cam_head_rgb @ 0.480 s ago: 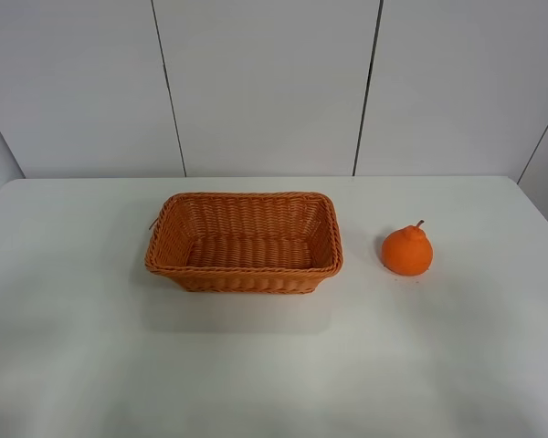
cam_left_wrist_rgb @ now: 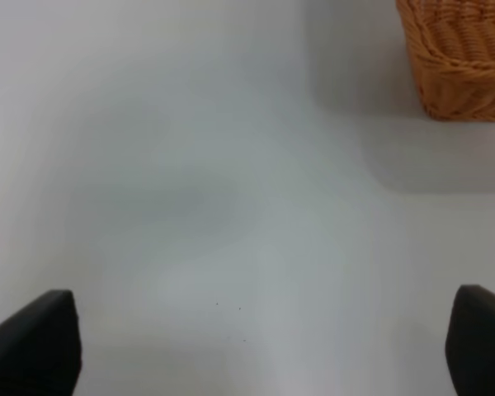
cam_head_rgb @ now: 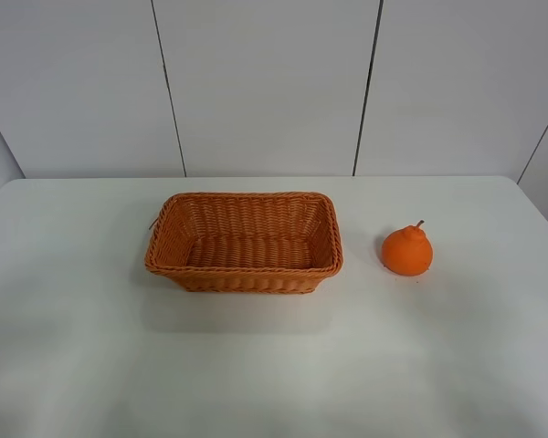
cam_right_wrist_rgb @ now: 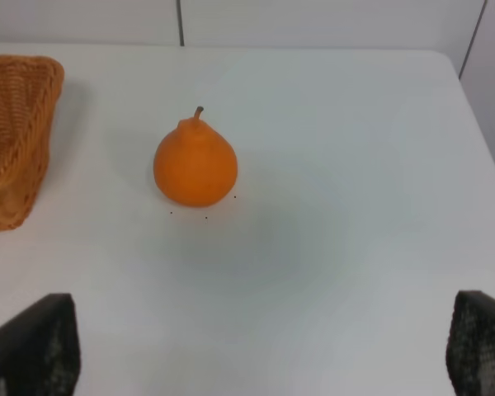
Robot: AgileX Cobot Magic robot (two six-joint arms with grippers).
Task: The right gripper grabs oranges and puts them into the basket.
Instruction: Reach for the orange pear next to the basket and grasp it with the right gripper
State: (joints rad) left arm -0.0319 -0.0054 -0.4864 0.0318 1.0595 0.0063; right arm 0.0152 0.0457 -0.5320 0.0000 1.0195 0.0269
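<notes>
Nothing visibly differs in the high view from half a second ago. The orange (cam_head_rgb: 407, 250) and the basket (cam_head_rgb: 244, 242) show no shift on the table (cam_head_rgb: 256, 365) that can be made out. The left gripper (cam_left_wrist_rgb: 260, 346) and the right gripper (cam_right_wrist_rgb: 260, 346) show only in the wrist views. These have no earlier picture to compare, so any motion of theirs cannot be told.

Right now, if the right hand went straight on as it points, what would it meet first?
Probably the orange, slightly off the line of the right hand, toward the basket; only table lies between. Depth unclear.
</notes>
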